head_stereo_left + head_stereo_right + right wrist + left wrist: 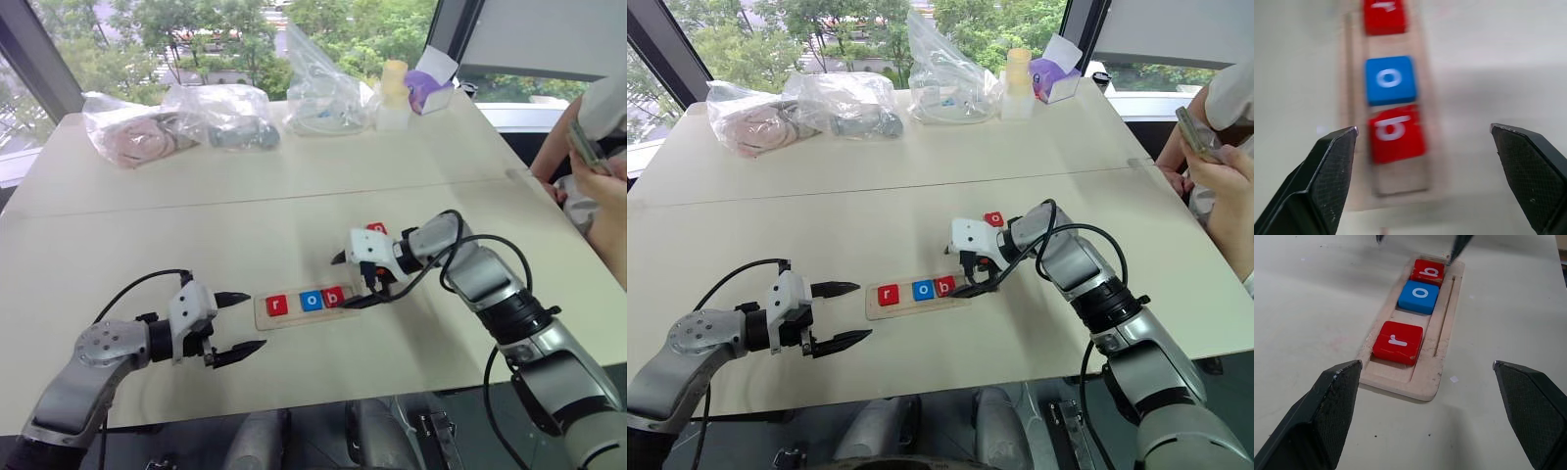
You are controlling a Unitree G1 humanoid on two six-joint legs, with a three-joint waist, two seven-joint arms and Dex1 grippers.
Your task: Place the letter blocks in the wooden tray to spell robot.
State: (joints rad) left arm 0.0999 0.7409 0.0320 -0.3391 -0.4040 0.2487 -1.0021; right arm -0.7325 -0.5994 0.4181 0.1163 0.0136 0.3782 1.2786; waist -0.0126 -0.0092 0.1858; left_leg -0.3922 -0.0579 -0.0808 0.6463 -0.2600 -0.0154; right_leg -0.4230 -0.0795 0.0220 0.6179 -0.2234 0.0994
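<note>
Three tiles seated: red r [1398,341], blue o [1419,296] and red b [1427,271] lie in a row in the slot of the wooden tray [1442,363], reading r-o-b from the robot's left
Left gripper [238,321]: nearest the robot, hovering just off the tray's left end, jaws spread wide and holding nothing, pointed along the strip
Right gripper [1423,139]: poised over the tray's right end with the b tile between and below its fingers, jaws wide apart and clear of the tile, empty
Open slot: bare wood shows past the b, by my reckoning less than one tile's worth
Loose tile: a red block [993,218] sits on the table just behind the right wrist; its letter is too small to read
Step in hand: as judged, the b is down and the next o must be fetched; lift straight off so the fingers do not nudge the b, and check the loose tile's letter before committing
Risk: a sideways sweep could drag the light tray or tip the seated tiles
Table [294,186]: pale top, clear plastic bags [220,115] bunched along the far edge by the window
Far right: a person [1225,166] seated at the table's corner, holding a phone
</note>
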